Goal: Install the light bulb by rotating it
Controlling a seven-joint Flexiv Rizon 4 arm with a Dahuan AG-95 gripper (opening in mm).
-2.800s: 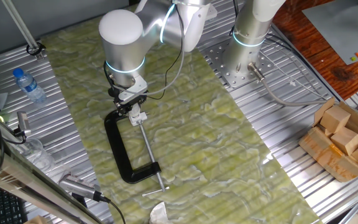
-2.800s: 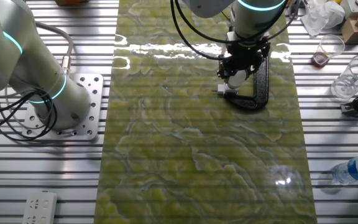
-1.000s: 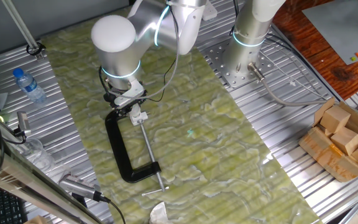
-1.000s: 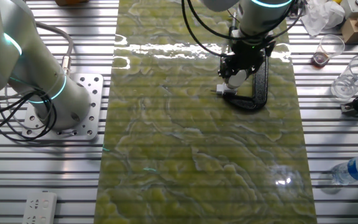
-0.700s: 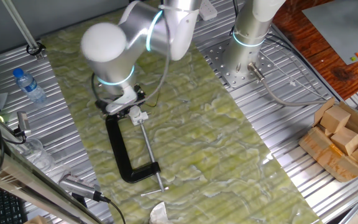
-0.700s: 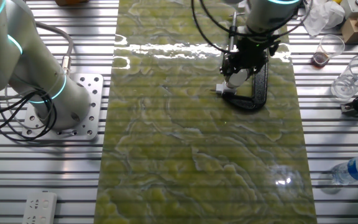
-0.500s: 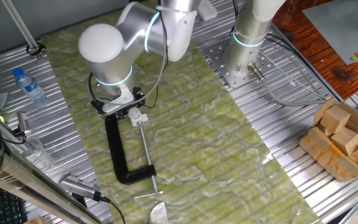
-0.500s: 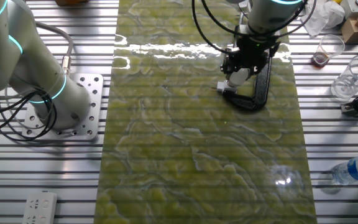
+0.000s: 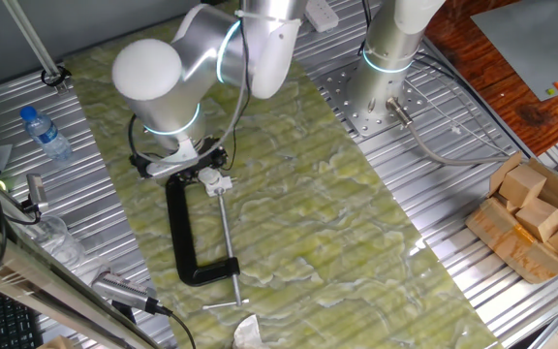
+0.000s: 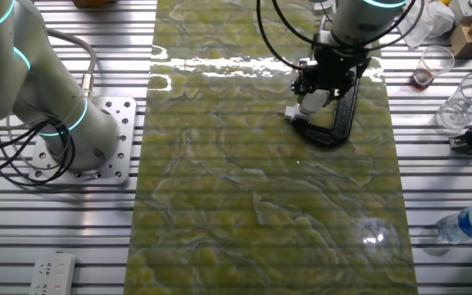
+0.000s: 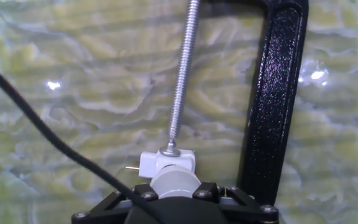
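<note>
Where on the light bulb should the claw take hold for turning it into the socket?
On the rounded white body of the light bulb, coming straight along its axis from the end opposite the white socket fitting. The black C-clamp pins that fitting, so only the bulb's free end is exposed.

White bulb [image 11: 174,183], blk C-clamp [image 11: 275,99], green marbled mat [image 11: 73,93]

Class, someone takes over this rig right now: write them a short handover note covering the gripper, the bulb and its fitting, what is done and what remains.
Gripper: low over the light bulb; fingers hidden, so its grip cannot be confirmed.
Bulb: sits in the white socket, which the black clamp pins with its screw on the green mat.
Done: bulb placed in the socket.
Left: cannot tell how far it is screwed in; finish rotating, then release.
</note>
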